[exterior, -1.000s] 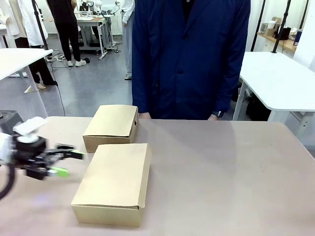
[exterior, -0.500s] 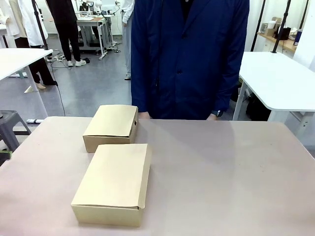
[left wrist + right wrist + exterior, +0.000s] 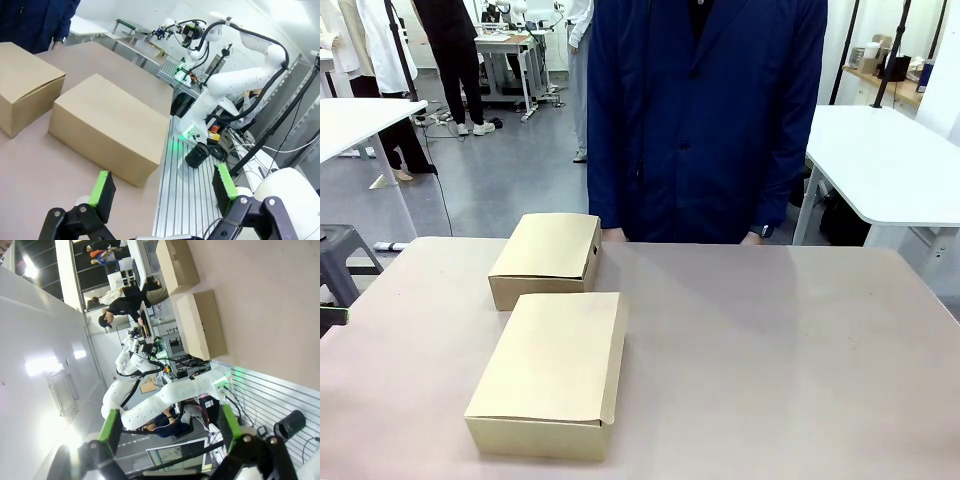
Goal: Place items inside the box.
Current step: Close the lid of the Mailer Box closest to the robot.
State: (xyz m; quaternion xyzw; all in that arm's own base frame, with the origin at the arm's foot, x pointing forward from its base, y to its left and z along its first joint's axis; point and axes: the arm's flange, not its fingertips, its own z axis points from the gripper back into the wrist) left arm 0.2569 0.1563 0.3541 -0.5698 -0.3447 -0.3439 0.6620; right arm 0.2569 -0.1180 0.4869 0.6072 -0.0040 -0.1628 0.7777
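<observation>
Both closed boxes (image 3: 548, 370) left of centre, nearer left gripper (image 3: 162, 186); left and right gripper (image 3: 170, 425) spread wide, empty.

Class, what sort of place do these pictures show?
Most likely a robotics lab: a white robot arm stands on a slotted metal base, white worktables fill the room, and two closed cardboard boxes sit on the table.

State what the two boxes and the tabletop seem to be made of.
Near box and far box: apparently plain brown cardboard, matte, with folded flap edges and creased corners. Tabletop: smooth pinkish-grey surface with a faint sheen, possibly laminate; the frames leave that open.
</observation>
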